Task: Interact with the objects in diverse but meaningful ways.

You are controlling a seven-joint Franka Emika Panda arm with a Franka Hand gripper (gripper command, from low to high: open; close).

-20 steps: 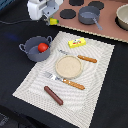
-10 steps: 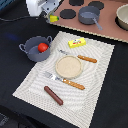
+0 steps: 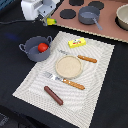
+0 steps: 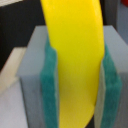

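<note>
My gripper [image 3: 48, 20] hovers at the far left of the exterior view, above the black table beyond the placemat, shut on the yellow banana [image 4: 75, 60]. In the wrist view the banana fills the gap between the green pads [image 4: 50, 85]. The red tomato [image 3: 43, 47] lies inside the grey two-handled pot [image 3: 35, 48] at the mat's left edge. A yellow packet [image 3: 77, 43] lies on the mat's far part. The brown sausage [image 3: 53, 95] rests near the mat's front. The grey long-handled saucepan [image 3: 89, 14] sits on the toy stove.
A striped placemat [image 3: 100, 85] carries a tan plate [image 3: 68, 67], a fork [image 3: 64, 81] and a knife [image 3: 80, 57] with orange handles. The brown stove top [image 3: 107, 25] with black burners lies at the back; a bowl [image 3: 122, 16] stands at its right.
The gripper has shifted slightly toward the exterior view's left with the banana. The objects on the mat have not moved.
</note>
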